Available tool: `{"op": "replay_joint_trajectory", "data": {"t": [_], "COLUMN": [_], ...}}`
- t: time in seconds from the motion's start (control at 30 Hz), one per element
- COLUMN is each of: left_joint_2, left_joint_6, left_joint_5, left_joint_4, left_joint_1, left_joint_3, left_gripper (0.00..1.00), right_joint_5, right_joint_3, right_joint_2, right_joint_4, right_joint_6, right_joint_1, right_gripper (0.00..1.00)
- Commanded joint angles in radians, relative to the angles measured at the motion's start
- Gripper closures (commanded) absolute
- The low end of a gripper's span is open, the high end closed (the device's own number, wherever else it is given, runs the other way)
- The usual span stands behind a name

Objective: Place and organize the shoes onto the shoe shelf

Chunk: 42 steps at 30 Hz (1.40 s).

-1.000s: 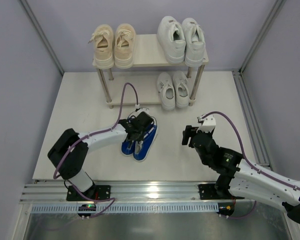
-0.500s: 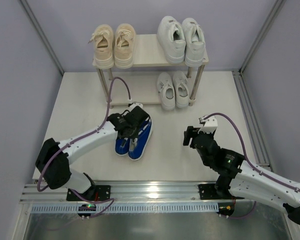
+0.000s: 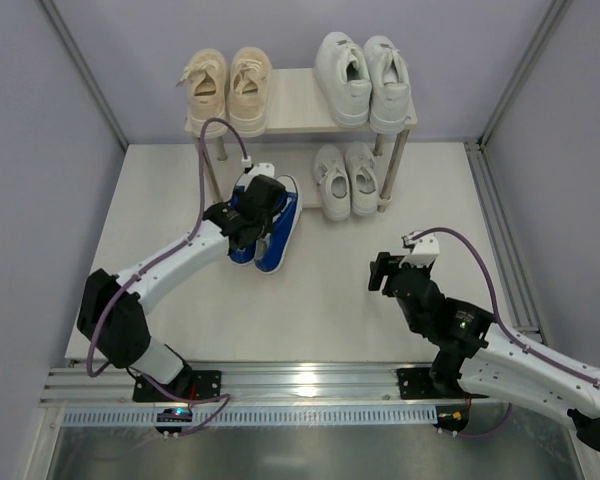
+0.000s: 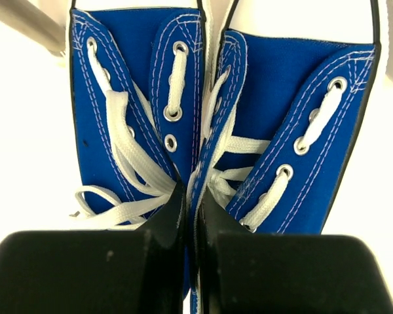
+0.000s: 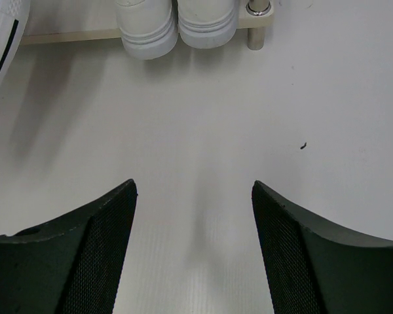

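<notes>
Blue shoes (image 4: 278, 91) with white laces, 2 together, pinched by left hand (image 4: 191, 203).

1. A robot lab test cell: plain grey panels (image 3: 30, 150) framed by aluminium posts (image 3: 85, 75) enclose the white worktop (image 3: 150, 190).
2. Along its near edge, a slotted aluminium rail (image 3: 300, 378) carries two bolted arm bases (image 3: 170, 385) with trailing cables (image 3: 205, 150).

Two blue shoes (image 3: 280, 222), side by side, near shelf (image 3: 295, 100).
</notes>
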Motion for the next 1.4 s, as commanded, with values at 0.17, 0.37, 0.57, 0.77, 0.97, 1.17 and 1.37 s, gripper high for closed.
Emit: {"op": "replay_joint_trajectory", "data": {"t": [0.17,0.37,0.57,0.77,0.97,1.17,1.37], "left_joint_2": [0.119,0.2,0.26,0.3,0.308,0.211,0.197], "left_joint_6": [0.172,0.218,0.255,0.254,0.26,0.244,0.312], "left_joint_5": [-0.063,-0.048,-0.045,-0.045,-0.088,-0.054,-0.042], "left_joint_4": [0.446,0.551,0.563,0.563,0.615,0.863,1.117], "left_joint_1": [0.123,0.166,0.176,0.187,0.189,0.186,0.187], "left_joint_3": [0.092,0.156,0.224,0.264,0.222,-0.058,-0.181], "left_gripper": [1.0,1.0,1.0,1.0,1.0,1.0,1.0], "right_joint_5": [0.03,0.023,0.026,0.029,0.03,0.027,0.026], "right_joint_3": [0.002,0.012,0.009,0.005,0.002,-0.011,-0.014], "right_joint_2": [0.003,0.022,0.016,0.009,0.003,0.005,0.017], "right_joint_4": [0.035,0.039,0.022,0.004,-0.004,0.012,0.007], "right_joint_6": [-0.04,-0.043,-0.035,-0.021,-0.015,-0.012,-0.008], "right_joint_1": [0.005,0.006,0.006,0.006,0.006,0.006,0.006], "right_gripper": [0.27,0.27,0.27,0.27,0.27,0.27,0.27]}}
